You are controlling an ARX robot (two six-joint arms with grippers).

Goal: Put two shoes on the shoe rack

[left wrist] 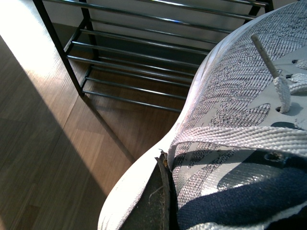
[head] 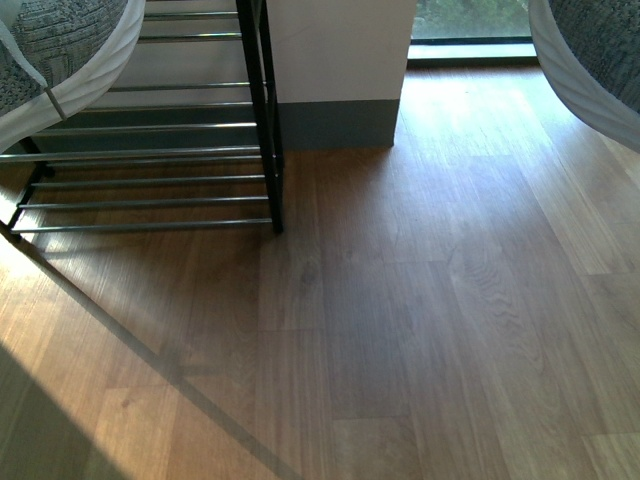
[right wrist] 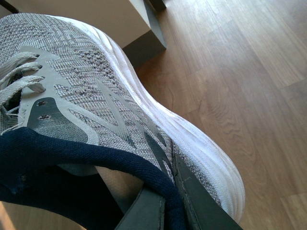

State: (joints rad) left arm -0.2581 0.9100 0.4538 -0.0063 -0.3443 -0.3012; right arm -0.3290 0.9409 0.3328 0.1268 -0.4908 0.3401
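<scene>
Sneakers are both up off the floor, one in each of my grippers. Left sneaker (left wrist: 230,110): grey knit, white sole, navy collar, pale laces loose across the top. My left gripper (left wrist: 160,184) is clamped on its side by the collar. One dark finger (left wrist: 152,206) shows pressed against the knit just above the sole; the other is hidden. Right sneaker (right wrist: 91,91): same look, navy collar nearest the wrist camera, toe pointing away. My right gripper (right wrist: 165,184) is closed on the collar wall, one grey finger inside the shoe and one outside against the knit.

In the front view the left sneaker sits in the upper left corner, in front of the rack's upper bars. The right sneaker is in the upper right corner, well apart from it.

Floor (head: 400,330) below is brown wood planks, with a bright sun patch at near left and a shadow line running diagonally. Rack (head: 150,180) stands on the floor at left, black side frame toward the middle, thin chrome bars in tiers. Left sneaker's toe points toward it and touches no bar that I can see. Right sneaker is over bare floor, well apart from the rack. Past the rack is a pale wall corner (head: 340,50) with grey skirting, then a window (head: 470,20) at far right.
</scene>
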